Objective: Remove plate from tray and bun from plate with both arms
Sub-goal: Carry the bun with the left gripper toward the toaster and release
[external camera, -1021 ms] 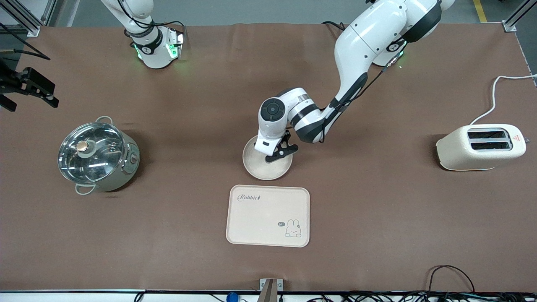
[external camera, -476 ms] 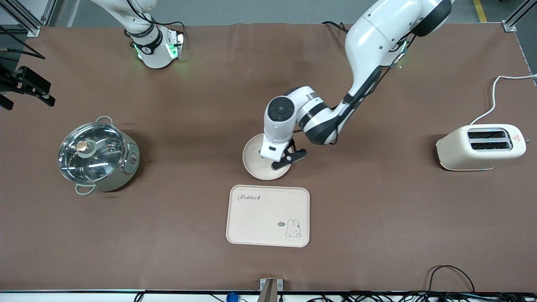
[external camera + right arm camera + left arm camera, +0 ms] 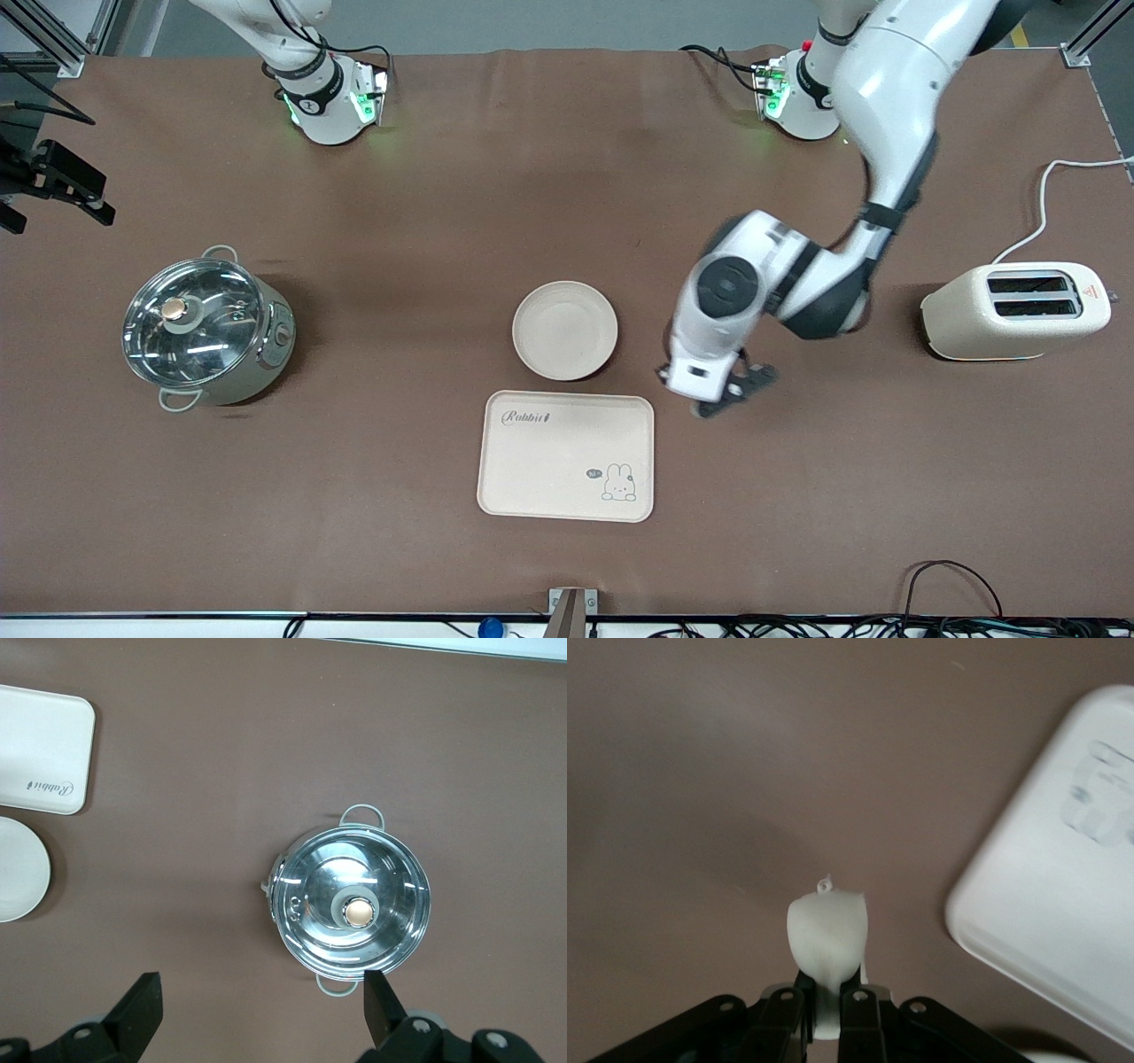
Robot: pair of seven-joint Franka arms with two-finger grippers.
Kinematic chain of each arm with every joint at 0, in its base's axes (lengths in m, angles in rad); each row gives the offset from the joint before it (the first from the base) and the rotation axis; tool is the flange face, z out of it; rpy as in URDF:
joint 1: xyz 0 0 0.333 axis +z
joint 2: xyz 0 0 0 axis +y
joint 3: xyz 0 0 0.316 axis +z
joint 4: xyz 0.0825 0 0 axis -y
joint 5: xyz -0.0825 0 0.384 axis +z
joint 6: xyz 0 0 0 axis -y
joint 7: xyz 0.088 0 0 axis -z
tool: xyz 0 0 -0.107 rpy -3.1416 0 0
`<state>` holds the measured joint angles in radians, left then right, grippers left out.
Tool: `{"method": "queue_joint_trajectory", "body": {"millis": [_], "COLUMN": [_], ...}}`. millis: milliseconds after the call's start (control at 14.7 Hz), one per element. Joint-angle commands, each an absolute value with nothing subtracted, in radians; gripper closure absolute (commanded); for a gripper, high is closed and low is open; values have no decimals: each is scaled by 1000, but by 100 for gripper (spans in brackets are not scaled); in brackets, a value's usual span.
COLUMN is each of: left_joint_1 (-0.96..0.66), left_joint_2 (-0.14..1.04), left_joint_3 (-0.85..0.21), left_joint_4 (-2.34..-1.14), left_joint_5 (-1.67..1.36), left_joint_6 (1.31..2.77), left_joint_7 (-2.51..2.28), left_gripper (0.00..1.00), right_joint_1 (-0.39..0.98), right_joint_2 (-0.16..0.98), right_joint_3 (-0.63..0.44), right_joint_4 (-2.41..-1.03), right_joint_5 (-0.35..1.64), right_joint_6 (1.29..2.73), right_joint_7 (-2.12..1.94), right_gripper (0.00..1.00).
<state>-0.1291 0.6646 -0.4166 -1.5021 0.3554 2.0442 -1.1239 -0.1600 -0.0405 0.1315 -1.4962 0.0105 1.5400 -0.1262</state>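
The round cream plate (image 3: 564, 330) lies bare on the table, just farther from the front camera than the rabbit tray (image 3: 567, 456). My left gripper (image 3: 722, 397) is shut on the pale bun (image 3: 827, 935) and holds it over bare table beside the tray's corner (image 3: 1063, 904), toward the left arm's end. The hand hides the bun in the front view. My right gripper (image 3: 93, 190) is open and empty, high over the right arm's end of the table; its wrist view (image 3: 261, 1001) shows the plate (image 3: 18, 868) and tray (image 3: 40, 749) far off.
A steel pot with a glass lid (image 3: 205, 328) stands toward the right arm's end and shows in the right wrist view (image 3: 352, 904). A cream toaster (image 3: 1014, 310) with a white cable stands toward the left arm's end.
My left gripper has left the plate with the bun and swung toward the left arm's end, now beside the tray's corner. The plate is now bare. The right gripper has barely moved.
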Motion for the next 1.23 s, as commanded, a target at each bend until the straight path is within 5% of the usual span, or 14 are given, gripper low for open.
{"method": "queue_joint_trajectory", "body": {"millis": [0, 476, 613, 681, 749, 953, 1157], "left_joint_1": [-17, 136, 144, 146, 146, 144, 143], "left_joint_2": [667, 739, 741, 739, 733, 663, 595], "left_joint_3": [-425, -425, -423, -425, -425, -439, -530], "left_joint_4": [-1548, -1653, -1670, -1671, -1671, -1651, -1521], "left_joint_5": [377, 383, 415, 429, 430, 428, 428], "left_joint_6": [2040, 2203, 2221, 2221, 2215, 2188, 1984], "left_joint_7": [-1049, -1012, -1006, -1006, -1006, -1016, -973], "left_gripper": [87, 77, 49, 18, 0, 0, 0], "right_joint_1": [-41, -26, -28, -31, -32, -31, -31], "right_joint_2": [-29, -29, -29, -29, -28, -28, -28], "right_joint_3": [-5, -12, -12, -11, -12, -11, -11], "right_joint_4": [-1477, -1477, -1477, -1477, -1477, -1477, -1477], "right_joint_5": [-8, -9, -8, -6, -5, -5, -3], "right_joint_6": [1539, 1540, 1542, 1542, 1542, 1545, 1551], "right_joint_7": [-141, -141, -141, -141, -141, -141, -141], "right_gripper": [0, 0, 0, 0, 0, 0, 0]}}
